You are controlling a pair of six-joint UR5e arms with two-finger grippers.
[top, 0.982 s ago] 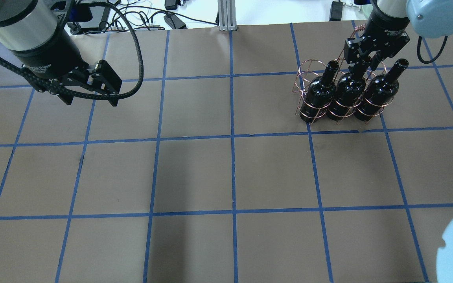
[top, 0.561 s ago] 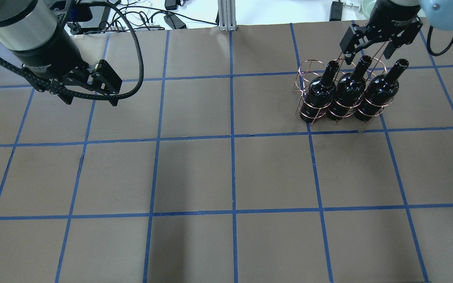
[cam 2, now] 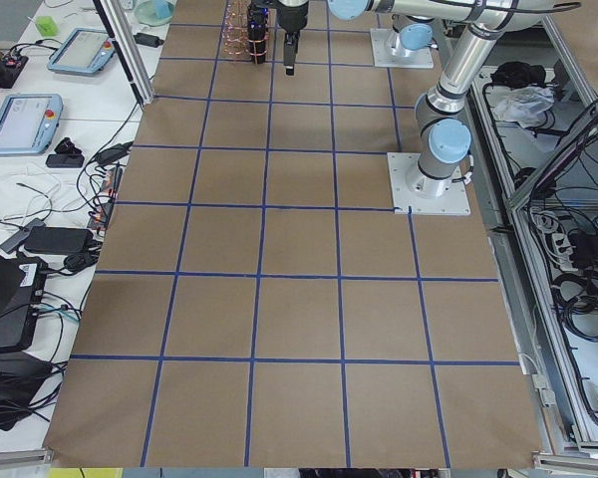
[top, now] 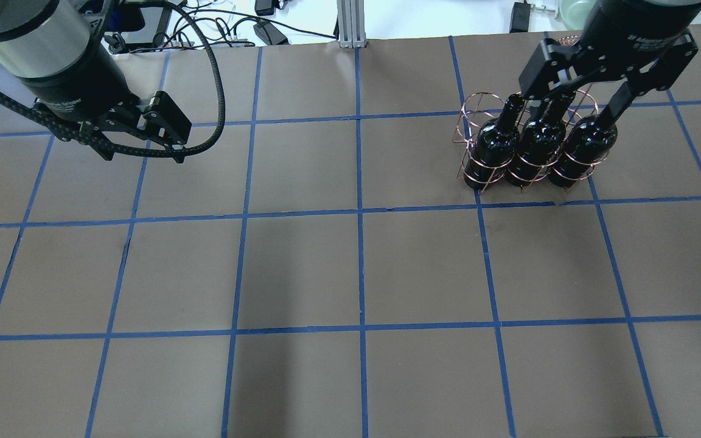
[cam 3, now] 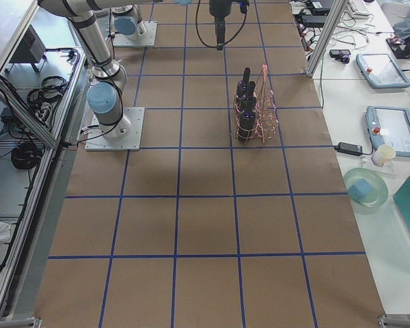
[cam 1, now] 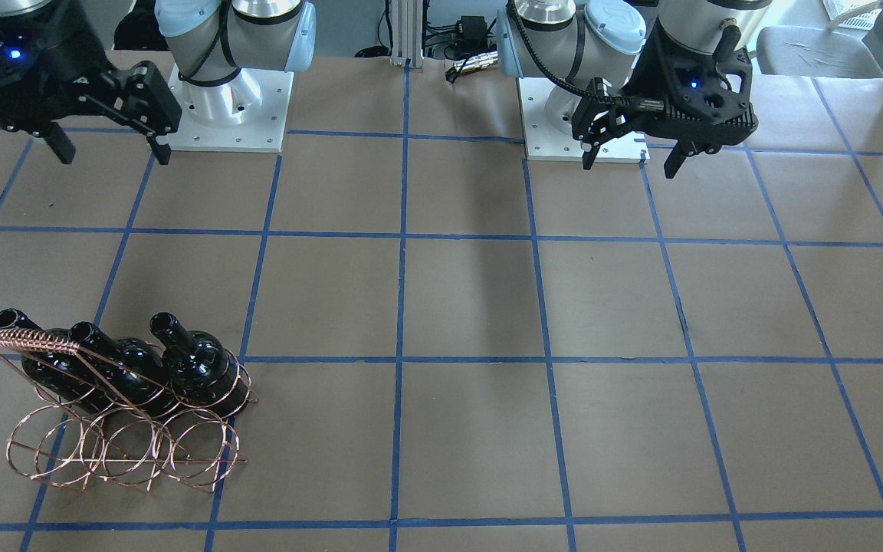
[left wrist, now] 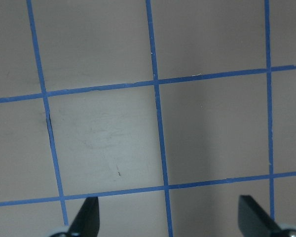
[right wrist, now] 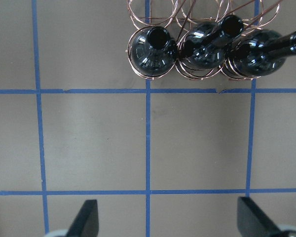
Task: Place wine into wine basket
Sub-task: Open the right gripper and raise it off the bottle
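Three glossy black wine bottles [top: 496,143] [top: 536,145] [top: 585,143] stand side by side, leaning, in the copper wire wine basket [top: 475,104] at the far right of the table. They also show in the front view [cam 1: 200,368] with the basket [cam 1: 119,452], and in the right wrist view [right wrist: 153,52]. My right gripper [top: 572,100] [cam 1: 110,153] [right wrist: 170,222] is open and empty, high above and clear of the bottles; it hides their necks in the overhead view. My left gripper [top: 142,157] [cam 1: 629,165] [left wrist: 170,222] is open and empty over the far left.
The brown table top [top: 356,267] has a blue tape grid. Cables and power bricks [top: 265,30] lie past the far edge. An aluminium post [top: 349,24] stands at the far edge's middle. Both arm bases [cam 1: 227,115] sit on the robot's side.
My right gripper, open around the middle bottle's neck a second ago, has lifted up and away from it. The bottles, basket and left arm have not moved.
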